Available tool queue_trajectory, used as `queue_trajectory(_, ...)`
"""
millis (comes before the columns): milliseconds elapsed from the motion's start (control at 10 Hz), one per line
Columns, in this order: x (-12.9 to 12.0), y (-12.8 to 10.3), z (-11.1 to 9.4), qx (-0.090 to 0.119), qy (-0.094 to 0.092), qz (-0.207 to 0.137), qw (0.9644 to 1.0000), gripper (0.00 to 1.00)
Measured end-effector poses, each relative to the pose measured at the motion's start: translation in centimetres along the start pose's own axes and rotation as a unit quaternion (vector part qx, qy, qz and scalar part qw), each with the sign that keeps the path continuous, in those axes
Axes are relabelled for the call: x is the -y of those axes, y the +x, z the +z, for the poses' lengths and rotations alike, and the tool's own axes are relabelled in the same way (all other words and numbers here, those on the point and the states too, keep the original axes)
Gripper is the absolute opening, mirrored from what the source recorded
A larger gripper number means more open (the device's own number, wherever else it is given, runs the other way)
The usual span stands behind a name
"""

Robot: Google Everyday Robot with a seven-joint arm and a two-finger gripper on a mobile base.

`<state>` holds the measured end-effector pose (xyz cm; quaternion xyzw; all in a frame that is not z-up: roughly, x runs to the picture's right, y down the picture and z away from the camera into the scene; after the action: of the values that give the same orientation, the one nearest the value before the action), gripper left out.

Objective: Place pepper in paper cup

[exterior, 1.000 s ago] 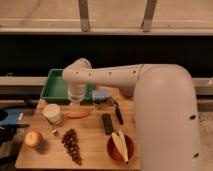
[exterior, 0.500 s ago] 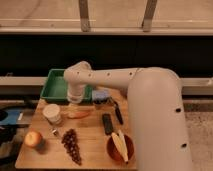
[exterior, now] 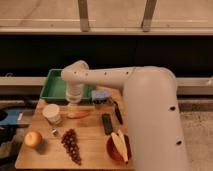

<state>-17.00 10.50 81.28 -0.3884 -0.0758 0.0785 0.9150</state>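
Warm, yellowish light from above falls evenly on the wooden table [exterior: 90, 145] and brightest on the white arm [exterior: 150, 100], while the band of wall behind lies almost black, and the gripper [exterior: 73, 103], hanging low over the table just in front of the green tray [exterior: 50, 95], sits shaded under the arm.

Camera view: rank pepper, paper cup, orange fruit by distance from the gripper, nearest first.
Gripper hangs at the green tray's front edge.
1. Pepper: just under it.
2. Paper cup: image-left of the pepper.
3. Orange fruit: farthest, image lower left.
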Motion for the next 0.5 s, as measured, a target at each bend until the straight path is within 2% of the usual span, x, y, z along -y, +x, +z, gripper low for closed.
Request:
queue_trajectory(200,0.1,-0.3,1.2,-0.022,-0.007,0.0,0.9997,0.66)
queue_trajectory(500,0.3,-0.7,2.9,-0.034,-0.02,0.0,0.9992,0.66)
